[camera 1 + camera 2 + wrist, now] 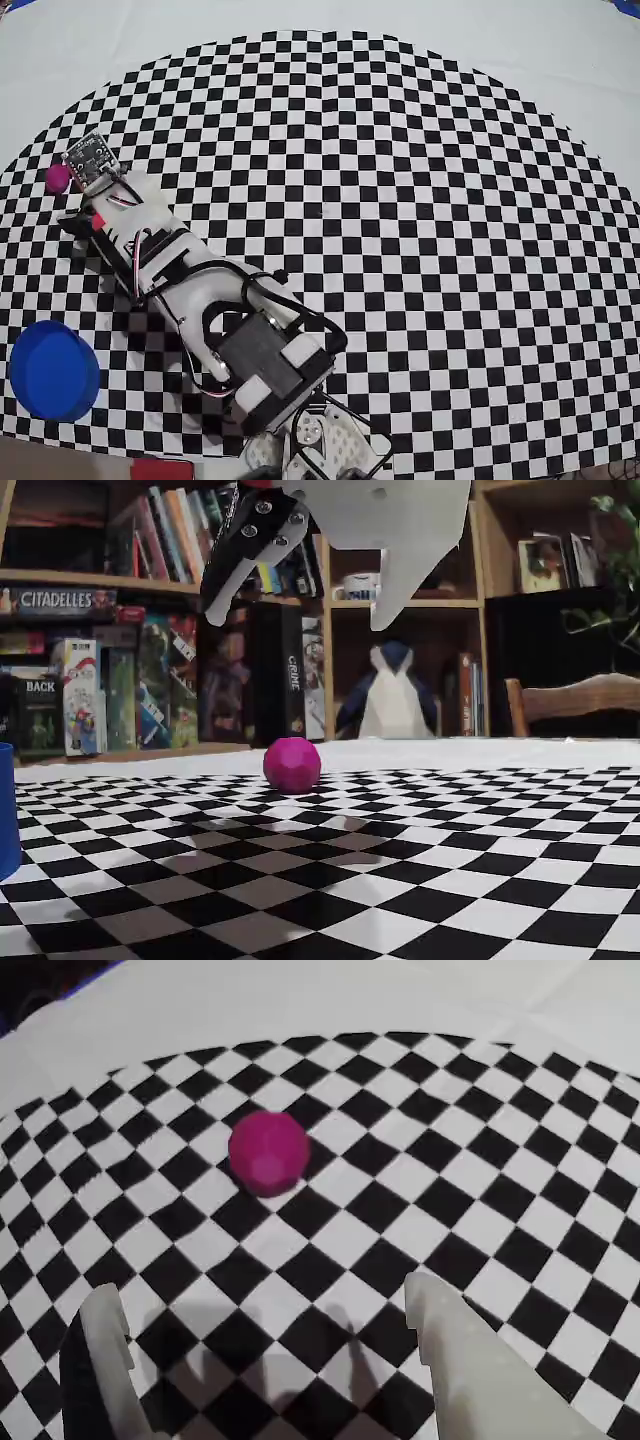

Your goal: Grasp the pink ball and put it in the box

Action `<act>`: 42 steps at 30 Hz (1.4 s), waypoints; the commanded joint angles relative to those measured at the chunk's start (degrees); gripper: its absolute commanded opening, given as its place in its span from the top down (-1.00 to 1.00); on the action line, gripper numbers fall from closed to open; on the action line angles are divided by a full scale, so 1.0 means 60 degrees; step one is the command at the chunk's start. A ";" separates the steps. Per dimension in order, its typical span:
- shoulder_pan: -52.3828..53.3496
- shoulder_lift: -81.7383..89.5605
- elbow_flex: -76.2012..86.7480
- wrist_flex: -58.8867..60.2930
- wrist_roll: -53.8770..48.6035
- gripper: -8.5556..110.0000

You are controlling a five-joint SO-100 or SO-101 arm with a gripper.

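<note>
Pink against black and white squares, the pink ball [268,1152] sits on the checkered cloth [420,1190] in the upper left part of the wrist view, alone on the pattern and touching nothing else. From the overhead view it shows only as a small spot [58,177] at the far left edge of the frame, just beside the camera board at the tip of the arm [190,275], which stretches diagonally from the bottom centre up toward the left.

In the fixed view the ball [292,765] rests at mid-frame on the cloth, and the gripper [300,605] hangs above it near the top of the frame, clear of it. Its fingers are spread wide and hold nothing: one dark finger [245,550] to the left, one white finger [400,555] to the right, with open air between. The wrist view shows the same, both white fingertips [450,1340] low in the frame and the ball beyond them.

A blue box [52,370] stands in the lower left of the overhead view, well apart from the ball. Shelves of books and board games [100,670] fill the background of the fixed view.
</note>
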 commanded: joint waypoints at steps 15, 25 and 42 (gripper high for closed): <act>-0.0293 -0.2109 -0.2358 -0.0205 0.0190 0.30; -0.0220 -0.3193 -0.3457 -0.0205 0.0205 0.30; 0.0088 -0.4863 -0.5142 -0.0220 0.0205 0.30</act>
